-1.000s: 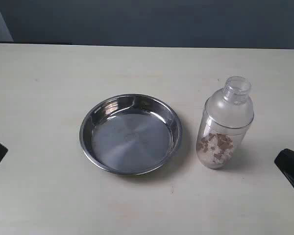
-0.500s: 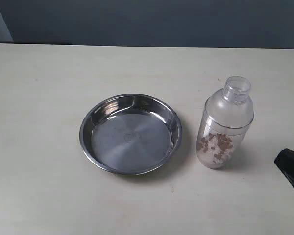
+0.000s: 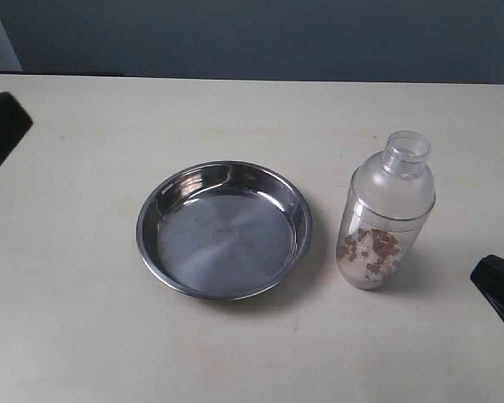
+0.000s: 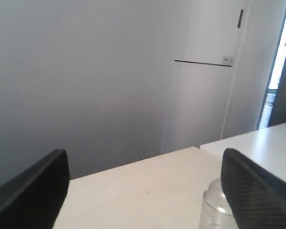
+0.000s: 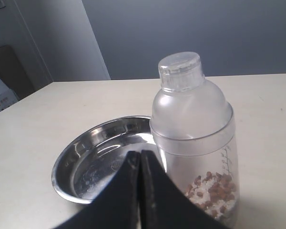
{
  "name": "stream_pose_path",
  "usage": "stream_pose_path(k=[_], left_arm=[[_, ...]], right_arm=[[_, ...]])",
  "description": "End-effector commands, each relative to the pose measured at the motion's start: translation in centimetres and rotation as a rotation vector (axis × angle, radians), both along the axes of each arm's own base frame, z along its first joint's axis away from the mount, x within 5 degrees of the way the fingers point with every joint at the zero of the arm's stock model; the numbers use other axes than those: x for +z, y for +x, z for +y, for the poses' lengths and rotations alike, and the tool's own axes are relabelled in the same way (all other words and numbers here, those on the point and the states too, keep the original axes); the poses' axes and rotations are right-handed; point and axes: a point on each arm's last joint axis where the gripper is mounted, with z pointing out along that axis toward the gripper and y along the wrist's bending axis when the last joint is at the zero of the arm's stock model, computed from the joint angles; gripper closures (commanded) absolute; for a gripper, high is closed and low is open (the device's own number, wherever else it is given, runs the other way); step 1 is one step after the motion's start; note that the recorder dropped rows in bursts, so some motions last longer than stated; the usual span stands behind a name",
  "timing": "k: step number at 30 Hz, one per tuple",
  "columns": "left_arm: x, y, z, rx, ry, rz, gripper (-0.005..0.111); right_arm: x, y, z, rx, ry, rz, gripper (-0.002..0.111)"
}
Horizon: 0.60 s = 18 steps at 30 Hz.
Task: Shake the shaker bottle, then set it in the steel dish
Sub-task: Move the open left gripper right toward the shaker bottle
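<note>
Right wrist view: bottle (image 5: 193,124) is being shown upright on the worktop (image 5: 62,105), just ahead of the closed right pincer (image 5: 139,158), beside the dish (image 5: 93,162); left pincer (image 4: 144,161), parted, is raised out of this view.

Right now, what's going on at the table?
Nothing is being held yet. The bottle stands upright on the table beside the dish, not touching it, and the dish is empty. The right end effector is shut and empty, pointing at the bottle but short of it. The left end effector is open at the left side of the table, holding nothing.
</note>
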Motion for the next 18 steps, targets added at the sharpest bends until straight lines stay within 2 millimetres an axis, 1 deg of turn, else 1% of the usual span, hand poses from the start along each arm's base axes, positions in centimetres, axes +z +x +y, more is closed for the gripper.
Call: stream_pose_path(k=[1,4,7,10,13,15,18], left_arm=[[-0.7,3.1,-1.0,-0.123,0.055,0.054,0.025],[-2.0,5.2,-1.2,-0.156,0.040,0.144,0.027],[-3.1,6.4,-1.5,-0.202,0.025,0.192,0.028],[-3.1,6.5,-1.7,-0.230,0.063,0.124,0.028],[-2.5,6.2,-1.9,-0.271,0.019,0.076,0.028],[-1.9,6.1,-1.9,-0.281,-0.029,0.044,0.031],[-1.5,6.1,-1.8,-0.281,-0.087,0.030,0.040]], right_arm=[[0.0,0.0,-0.1,-0.007,-0.006,-0.007,0.109],[0.0,0.0,-0.1,-0.007,-0.006,-0.007,0.109],[0.0,0.0,-0.1,-0.007,-0.006,-0.007,0.109],[0.0,0.0,-0.1,-0.007,-0.006,-0.007,0.109],[0.0,0.0,-0.1,-0.007,-0.006,-0.007,0.109],[0.0,0.0,-0.1,-0.007,-0.006,-0.007,0.109],[0.0,0.0,-0.1,-0.007,-0.006,-0.007,0.109]])
